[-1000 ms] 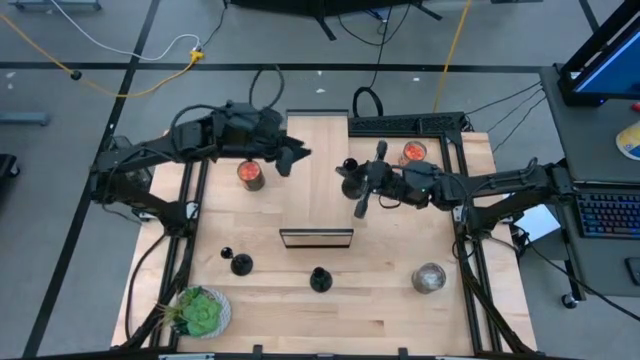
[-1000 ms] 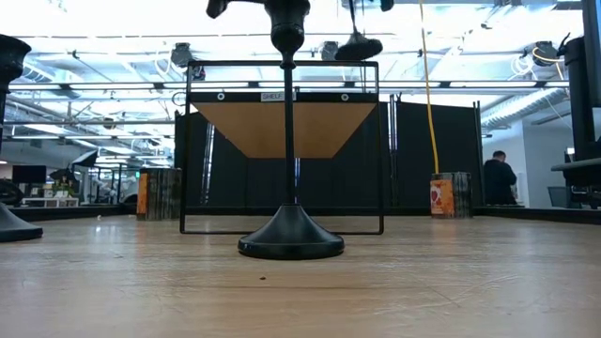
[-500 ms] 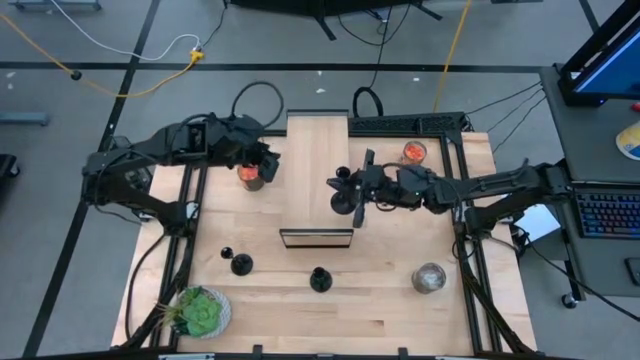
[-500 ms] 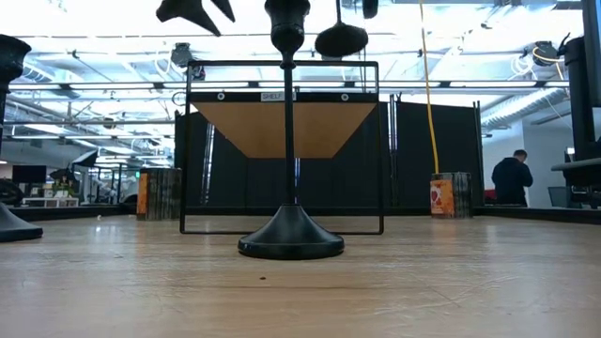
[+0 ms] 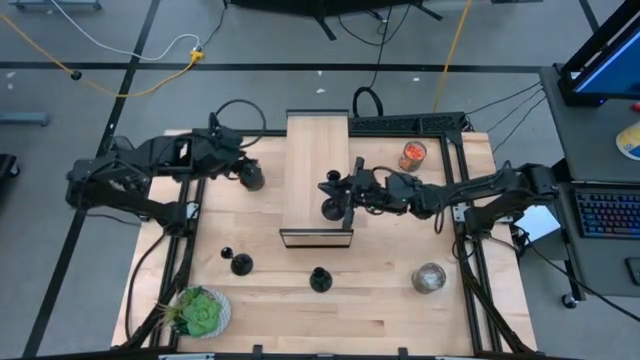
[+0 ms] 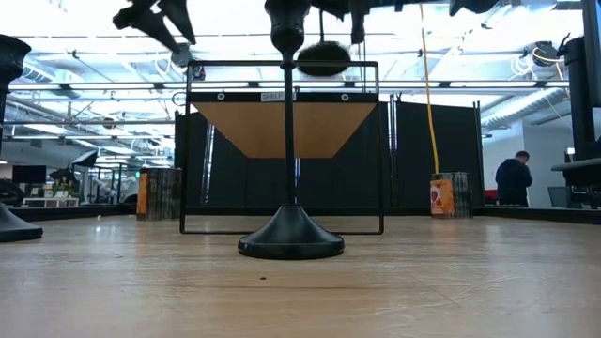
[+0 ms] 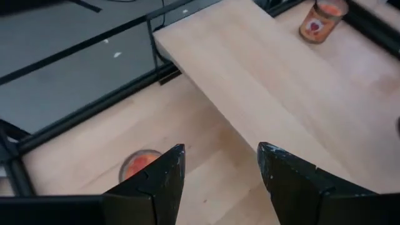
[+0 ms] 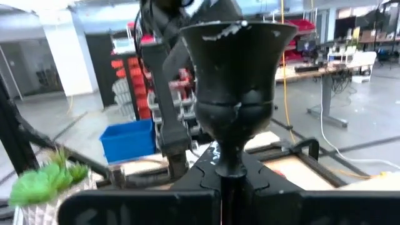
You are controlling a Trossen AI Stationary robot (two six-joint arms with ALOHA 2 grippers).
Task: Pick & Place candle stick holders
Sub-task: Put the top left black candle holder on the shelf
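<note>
My right gripper (image 5: 345, 197) is shut on a black candle stick holder (image 8: 237, 69) over the wooden shelf top (image 5: 318, 150). Two other black holders stand on their round bases on the table near the front, one (image 5: 241, 264) to the left and one (image 5: 320, 279) in the middle. The middle one fills the low view (image 6: 289, 141). My left gripper (image 7: 222, 156) is open and empty, left of the shelf and above a jar with orange contents (image 7: 139, 164). My right gripper pinches the holder's thin stem (image 8: 226, 178) just under the cup, between its two fingers. The fingers come level from the table's right side and lie across the stem. The holder stands upright. Its round base (image 6: 324, 58) is level with the shelf's top bar; whether it touches, I cannot tell.
The shelf is a black wire frame (image 6: 282, 145) with a plank on top. A second orange jar (image 5: 413, 155) stands at the far right and a clear glass jar (image 5: 429, 277) at the near right. A green plant (image 5: 200, 312) sits at the near left corner.
My right gripper has carried the holder toward the table's left and near edges, from beside the shelf to over its top, and has come down a little. My left gripper has drawn back from the shelf toward the table's left edge, to over the orange jar.
</note>
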